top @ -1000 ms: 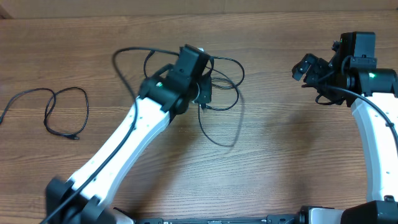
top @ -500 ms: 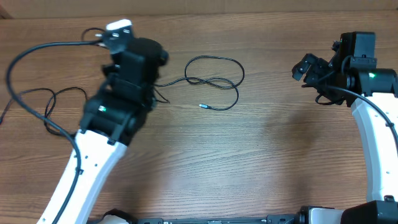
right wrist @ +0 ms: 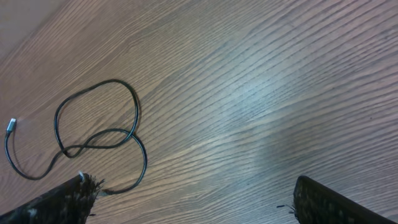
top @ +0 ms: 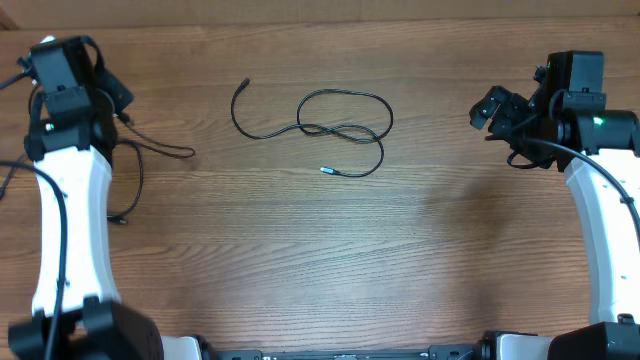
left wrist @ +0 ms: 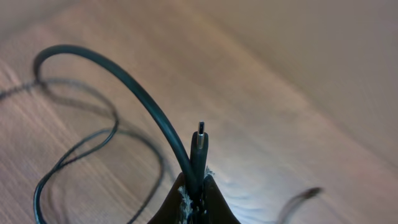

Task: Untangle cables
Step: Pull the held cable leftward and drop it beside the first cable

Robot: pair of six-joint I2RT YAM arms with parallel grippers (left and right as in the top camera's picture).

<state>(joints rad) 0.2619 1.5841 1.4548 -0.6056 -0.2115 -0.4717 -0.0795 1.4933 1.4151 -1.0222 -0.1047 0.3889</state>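
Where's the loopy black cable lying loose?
Overhead view: the looped cable lies on the table near the far edge, midway between the left arm and right arm.

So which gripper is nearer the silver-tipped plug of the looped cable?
Right. The right gripper, jaws open, is right of the silver-tipped plug, past the looped cable; the left gripper, shut on a second cable, is farther off at the far left.
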